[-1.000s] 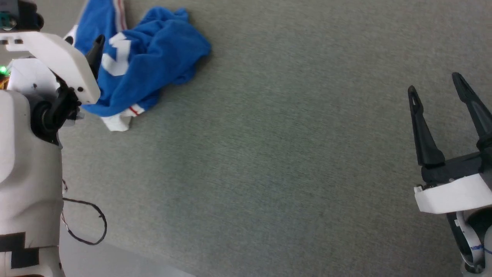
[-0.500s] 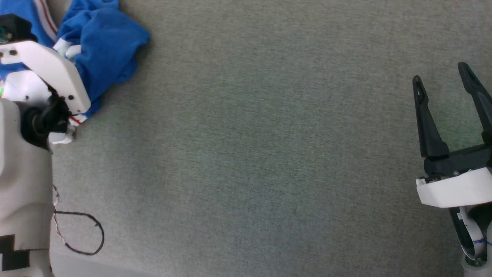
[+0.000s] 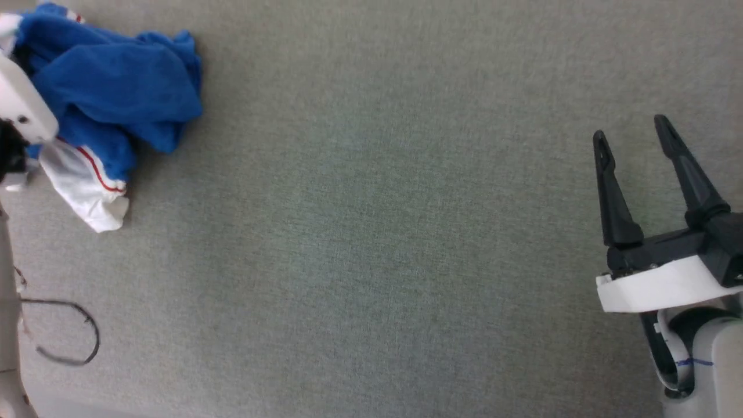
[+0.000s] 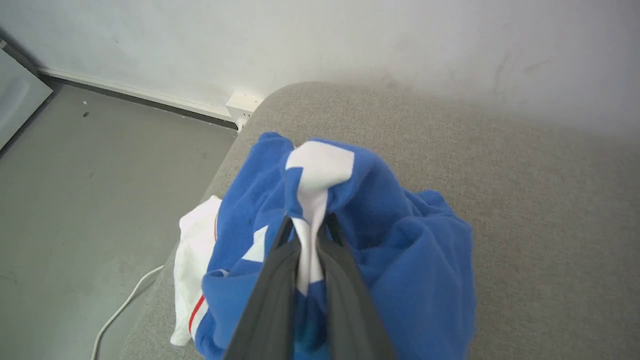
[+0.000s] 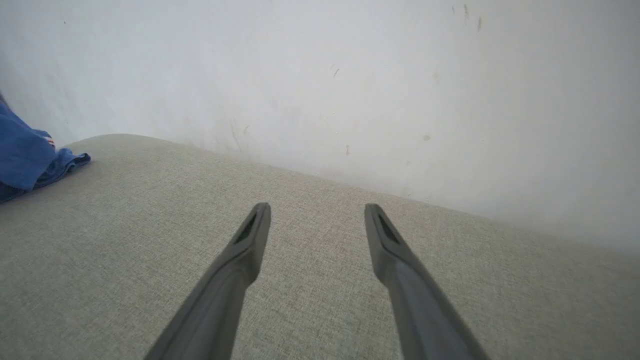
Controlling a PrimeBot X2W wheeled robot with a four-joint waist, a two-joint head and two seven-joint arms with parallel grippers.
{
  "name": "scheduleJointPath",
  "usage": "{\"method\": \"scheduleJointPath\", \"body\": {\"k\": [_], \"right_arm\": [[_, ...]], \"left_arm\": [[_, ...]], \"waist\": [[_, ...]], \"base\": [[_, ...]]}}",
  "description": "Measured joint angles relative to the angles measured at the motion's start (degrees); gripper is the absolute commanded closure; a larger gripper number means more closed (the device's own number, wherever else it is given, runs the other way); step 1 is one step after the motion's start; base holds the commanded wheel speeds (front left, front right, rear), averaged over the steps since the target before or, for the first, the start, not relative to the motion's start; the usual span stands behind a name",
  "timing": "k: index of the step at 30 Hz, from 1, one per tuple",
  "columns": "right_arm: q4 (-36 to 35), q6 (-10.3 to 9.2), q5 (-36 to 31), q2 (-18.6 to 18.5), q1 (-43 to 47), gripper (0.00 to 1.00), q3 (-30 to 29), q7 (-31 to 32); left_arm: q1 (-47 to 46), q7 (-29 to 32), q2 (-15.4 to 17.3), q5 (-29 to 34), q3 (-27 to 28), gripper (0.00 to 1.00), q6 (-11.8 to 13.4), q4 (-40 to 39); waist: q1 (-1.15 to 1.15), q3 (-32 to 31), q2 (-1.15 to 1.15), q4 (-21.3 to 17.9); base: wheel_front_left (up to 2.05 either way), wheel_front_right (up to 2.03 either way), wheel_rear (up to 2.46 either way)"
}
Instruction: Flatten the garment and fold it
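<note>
- Change: the left gripper (image 4: 309, 226), spread above the heap a second ago, is now clenched on a bunched ridge of the garment (image 4: 400, 260), a royal-blue jersey T-shirt with white sleeves and red-and-white trim. A white-printed fold stands pinched between its two dark fingers (image 4: 270, 300).
- The head camera has swung as well, so the heap's new place in that view is not read as the cloth travelling.
- Meaning, as a judgement: the grasp is made but flattening has not begun. The cloth is a crumpled mound, so a lift or a drag toward the middle looks like the next need.
- Position: in the head view the garment (image 3: 110, 87) sits at 10 o'clock on the grey-green fabric-covered worktop (image 3: 371, 232), close to its rounded corner. One white sleeve with a red stripe (image 3: 87, 191) spills out at the heap's 7 o'clock.
- The right gripper (image 3: 631, 130) is at 4 o'clock, released and empty. It is well apart from the garment, which lies toward its 10 o'clock.
</note>
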Motion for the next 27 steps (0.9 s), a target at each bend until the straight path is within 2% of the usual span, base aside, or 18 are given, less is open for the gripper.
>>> {"method": "scheduleJointPath", "body": {"k": [10,16,22,27], "right_arm": [[5.0,0.0,0.7,2.6,3.8,0.0,-1.8,-3.3],[6.4,0.0,1.6,2.9,6.5,0.0,-3.4,-4.3],[7.3,0.0,3.7,3.0,8.4,0.0,-5.2,-5.0],[7.3,0.0,4.4,3.0,8.7,0.0,-6.4,-5.4]], "left_arm": [[-5.3,0.8,1.2,-0.7,1.0,1.0,1.4,-3.7],[-9.9,1.4,0.2,-0.7,0.0,1.0,2.7,-7.7],[-13.9,3.2,-4.4,-1.0,-2.8,1.0,4.6,-10.6],[-14.7,4.9,-9.9,-1.6,-5.9,1.0,6.7,-13.7]], "waist": [[-0.01,-9.7,0.0,-1.7],[-0.02,-15.0,0.0,-3.7],[-0.01,-19.0,0.0,-6.5],[0.0,-20.9,0.0,-9.6]], "base": [[0.0,0.0,0.0],[0.0,0.0,0.0],[0.0,0.0,0.0],[0.0,0.0,0.0]]}}
